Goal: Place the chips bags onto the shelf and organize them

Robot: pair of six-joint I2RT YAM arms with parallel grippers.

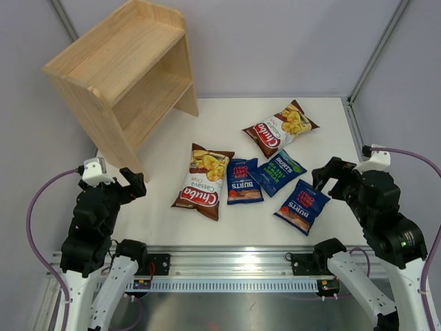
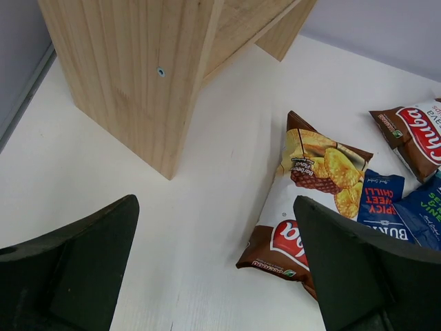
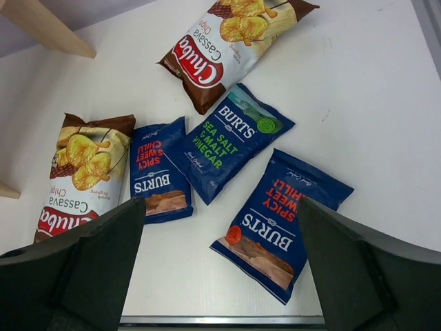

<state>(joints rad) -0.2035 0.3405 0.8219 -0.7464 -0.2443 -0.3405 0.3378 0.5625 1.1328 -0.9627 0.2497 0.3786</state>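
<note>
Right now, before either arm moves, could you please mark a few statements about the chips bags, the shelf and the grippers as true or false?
1. The wooden shelf holds no bags. True.
2. Both grippers are shut. False: the left gripper and the right gripper stand open and empty.
3. The green-label Burts bag lies between the left red-label Burts bag and the right red-label Burts bag. True.
4. The two Chuba bags touch each other. False: the near Chuba bag and the far Chuba bag lie apart.
</note>
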